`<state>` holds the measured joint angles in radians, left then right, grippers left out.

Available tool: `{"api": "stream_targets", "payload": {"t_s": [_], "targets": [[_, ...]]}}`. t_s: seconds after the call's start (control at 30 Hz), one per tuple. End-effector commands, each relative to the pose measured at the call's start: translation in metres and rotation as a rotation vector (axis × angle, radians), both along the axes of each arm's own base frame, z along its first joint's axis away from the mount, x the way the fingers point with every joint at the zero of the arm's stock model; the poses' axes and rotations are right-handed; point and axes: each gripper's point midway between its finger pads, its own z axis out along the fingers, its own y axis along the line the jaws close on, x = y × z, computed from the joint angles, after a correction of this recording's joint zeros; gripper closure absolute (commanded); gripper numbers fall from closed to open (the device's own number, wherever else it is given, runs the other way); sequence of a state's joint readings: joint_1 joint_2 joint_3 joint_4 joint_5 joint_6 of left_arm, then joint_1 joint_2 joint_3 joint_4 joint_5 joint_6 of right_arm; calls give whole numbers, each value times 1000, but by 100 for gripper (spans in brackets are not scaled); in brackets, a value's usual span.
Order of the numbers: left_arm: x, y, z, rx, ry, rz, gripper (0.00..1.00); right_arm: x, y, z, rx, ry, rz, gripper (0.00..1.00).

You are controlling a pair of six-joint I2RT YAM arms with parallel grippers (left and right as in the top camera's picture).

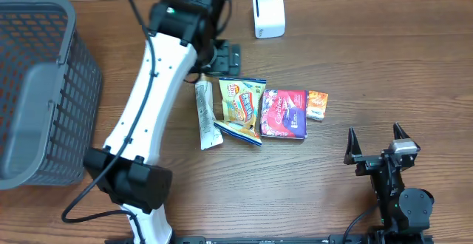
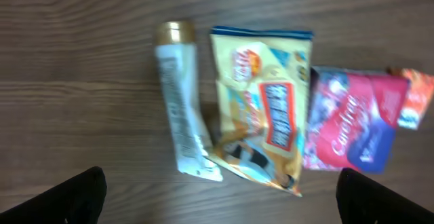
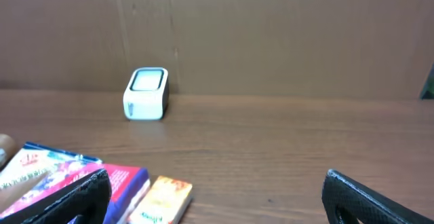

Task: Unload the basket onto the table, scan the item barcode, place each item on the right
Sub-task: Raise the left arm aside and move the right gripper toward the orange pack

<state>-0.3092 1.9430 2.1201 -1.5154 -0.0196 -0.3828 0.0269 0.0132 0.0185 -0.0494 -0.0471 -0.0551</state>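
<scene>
Left claw (image 1: 225,55) spread wide, empty, hanging at 12 o'clock of the tube (image 1: 205,114) and snack bag (image 1: 240,109) at table centre. Red pack (image 1: 284,113) and orange box (image 1: 317,104) adjoin toward 3 o'clock. Scanner (image 1: 267,12) at 12 o'clock. Right claw (image 1: 375,137) wide, empty, at 4 o'clock.

White box (image 3: 146,94), likely scanner, behind snack packets (image 3: 125,180).
</scene>
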Motion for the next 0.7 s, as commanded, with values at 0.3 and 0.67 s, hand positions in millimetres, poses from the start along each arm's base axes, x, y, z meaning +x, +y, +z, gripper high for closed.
{"api": "stream_targets", "payload": {"t_s": [0.3, 0.67], "targets": [[1, 34, -1, -68, 51, 137, 0, -42, 78, 74, 29, -313, 503, 0], [1, 33, -1, -69, 49, 136, 0, -68, 78, 140, 73, -454, 531, 0]]}}
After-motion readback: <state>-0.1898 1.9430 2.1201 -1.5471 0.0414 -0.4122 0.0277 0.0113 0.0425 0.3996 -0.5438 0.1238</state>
